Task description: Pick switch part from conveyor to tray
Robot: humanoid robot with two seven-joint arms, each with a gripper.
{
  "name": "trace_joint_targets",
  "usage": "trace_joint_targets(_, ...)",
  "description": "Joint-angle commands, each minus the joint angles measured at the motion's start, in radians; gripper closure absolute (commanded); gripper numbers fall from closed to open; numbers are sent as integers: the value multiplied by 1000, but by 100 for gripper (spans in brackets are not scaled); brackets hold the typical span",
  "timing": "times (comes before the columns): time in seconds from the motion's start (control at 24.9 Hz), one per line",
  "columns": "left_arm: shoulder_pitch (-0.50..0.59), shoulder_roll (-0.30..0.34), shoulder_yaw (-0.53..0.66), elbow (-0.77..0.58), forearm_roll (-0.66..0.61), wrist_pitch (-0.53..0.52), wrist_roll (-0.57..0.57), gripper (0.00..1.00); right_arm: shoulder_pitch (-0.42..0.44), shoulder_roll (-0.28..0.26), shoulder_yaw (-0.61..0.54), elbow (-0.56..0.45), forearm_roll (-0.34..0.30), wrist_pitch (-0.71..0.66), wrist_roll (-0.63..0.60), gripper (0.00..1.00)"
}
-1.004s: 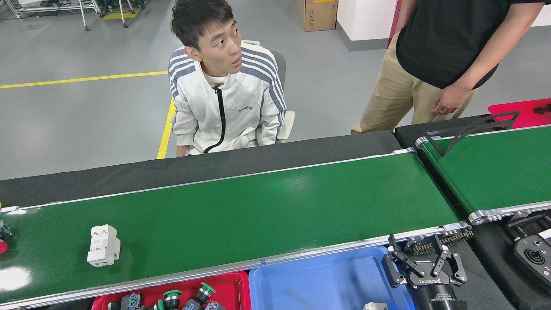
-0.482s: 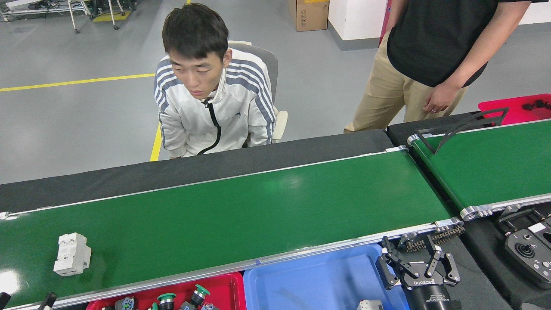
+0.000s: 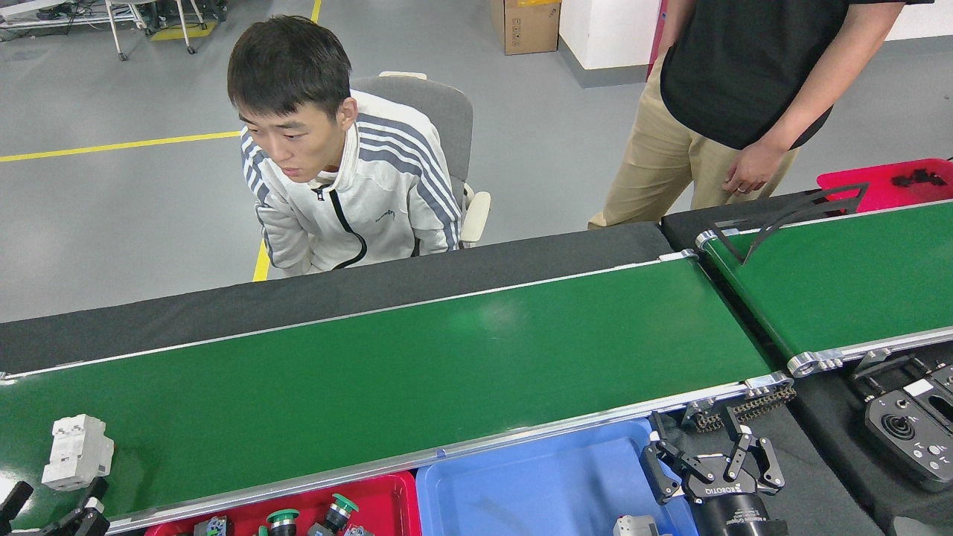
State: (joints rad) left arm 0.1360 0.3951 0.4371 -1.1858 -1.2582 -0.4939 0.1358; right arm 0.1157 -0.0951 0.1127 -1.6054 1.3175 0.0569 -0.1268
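Observation:
A white switch part [image 3: 77,452] lies on the glossy green conveyor [image 3: 447,372] near its left end, close to the front rail. My left gripper [image 3: 56,500] pokes in at the bottom left corner, open, its black fingertips [image 3: 16,497] spread just below the part without touching it. My right gripper [image 3: 711,467] stands open and holds nothing, at the right edge of the blue tray [image 3: 536,476]. A red tray [image 3: 391,497] beside it holds green push-buttons [image 3: 339,510] and other parts. A small grey part [image 3: 633,526] shows at the blue tray's bottom edge.
A second green belt [image 3: 841,275] with a black angled guide bar stands at right, a black controller [image 3: 904,435] below it and another red tray [image 3: 886,182] behind. A seated person [image 3: 350,193] and a standing person [image 3: 730,97] are behind the conveyor.
The switch part has shifted left and lower in the view. My left gripper's fingertips have come into view under it. The seated person has leaned left; the right gripper sits slightly lower-left.

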Motion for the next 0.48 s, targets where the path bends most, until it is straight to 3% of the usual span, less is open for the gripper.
trace_joint_targets(0.0, -33, 39, -17, 15, -4, 77, 1, 14, -13, -8, -1, -15, 2, -3, 0, 0)
trace_joint_targets(0.08, -71, 45, -43, 52, -3, 135, 2, 52, -13, -6, -1, -15, 2, -3, 0, 0)
trace_joint_targets(0.2, -124, 37, -52, 98, 3, 172, 2, 84, -13, -6, -1, -15, 2, -2, 0, 0)
trace_joint_targets(0.28, -125, 28, -54, 101, 5, 170, 2, 94, -13, -5, -1, -15, 2, -2, 0, 0)
trace_joint_targets(0.44, -99, -16, -55, 28, 6, 150, 2, 97, -13, 2, -2, -18, 2, -2, 0, 0)
